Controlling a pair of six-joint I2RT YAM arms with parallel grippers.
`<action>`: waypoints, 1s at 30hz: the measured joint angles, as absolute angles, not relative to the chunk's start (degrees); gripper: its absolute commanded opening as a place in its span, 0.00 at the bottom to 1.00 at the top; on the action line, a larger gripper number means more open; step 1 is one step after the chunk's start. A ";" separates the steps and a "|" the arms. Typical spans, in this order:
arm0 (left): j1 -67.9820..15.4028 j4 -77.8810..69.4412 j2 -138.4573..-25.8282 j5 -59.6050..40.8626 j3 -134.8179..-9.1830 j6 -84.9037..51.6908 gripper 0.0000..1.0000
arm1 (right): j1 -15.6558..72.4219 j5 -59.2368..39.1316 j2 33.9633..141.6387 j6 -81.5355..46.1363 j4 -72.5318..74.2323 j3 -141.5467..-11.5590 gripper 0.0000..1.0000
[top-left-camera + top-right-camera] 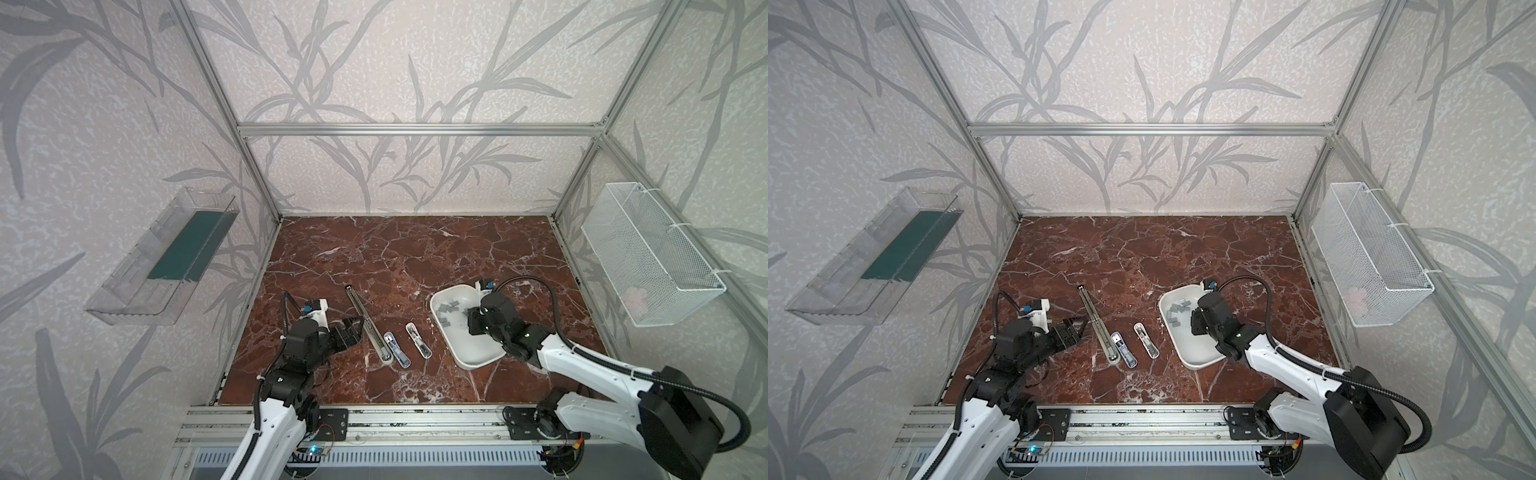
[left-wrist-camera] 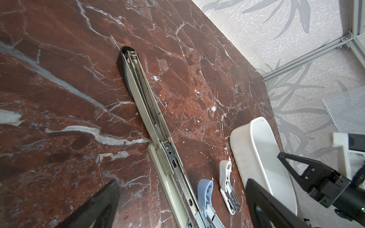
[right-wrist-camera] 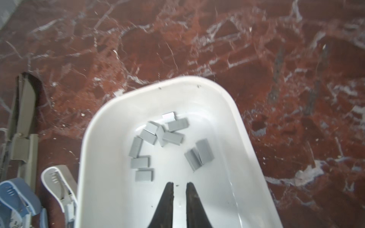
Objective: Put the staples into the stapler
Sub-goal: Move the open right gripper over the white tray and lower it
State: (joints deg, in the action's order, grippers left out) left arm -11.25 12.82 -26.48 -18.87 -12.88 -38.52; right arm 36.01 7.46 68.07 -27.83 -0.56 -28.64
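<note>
Furthest left, the left gripper (image 1: 354, 327) hovers low over the marble table (image 1: 415, 257) with its jaws spread wide and nothing between them, just beside the long beige stapler (image 1: 368, 324). That stapler lies folded open and flat, and I see no staples in its channel. To its right lie a small blue stapler (image 1: 397, 349) and then a small white stapler (image 1: 418, 340), both of which also look opened out. That makes three staplers. Which of them is meant to be loaded I cannot tell. Next comes one white tray (image 1: 473, 353), and the staples (image 3: 172, 138) all lie inside it, towards its far end. I count about eleven grey strips there, though a few overlap and the count may be one off. The right gripper (image 3: 180, 184) hangs above the tray just short of the strips. Its jaws are almost together with only a slit between them, and they grip nothing. By my reading the task is barely begun. The staplers are open and ready, but no strip is picked up yet. One must be lifted, carried left to a stapler, laid in its channel, and the stapler closed.
</note>
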 measured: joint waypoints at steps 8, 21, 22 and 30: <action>-11.27 12.82 -28.77 -17.12 -12.88 -38.09 0.99 | 33.69 1.19 79.59 -27.77 0.60 -32.40 0.08; -11.25 12.84 -28.77 -15.84 -12.91 -37.45 0.99 | 33.52 10.61 86.17 -24.51 -4.27 -40.80 0.14; -11.27 12.84 -28.75 -15.75 -12.91 -37.43 0.99 | 33.52 11.79 87.09 -24.23 -5.26 -41.41 0.14; -11.25 12.84 -28.77 -15.46 -12.91 -37.10 0.99 | 33.52 16.36 91.81 -23.53 -9.58 -46.59 0.15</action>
State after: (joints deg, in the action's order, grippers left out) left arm -11.25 12.84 -28.77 -15.46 -12.91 -37.10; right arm 33.52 16.36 91.81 -23.53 -9.58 -46.59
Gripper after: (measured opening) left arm 0.993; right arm 0.149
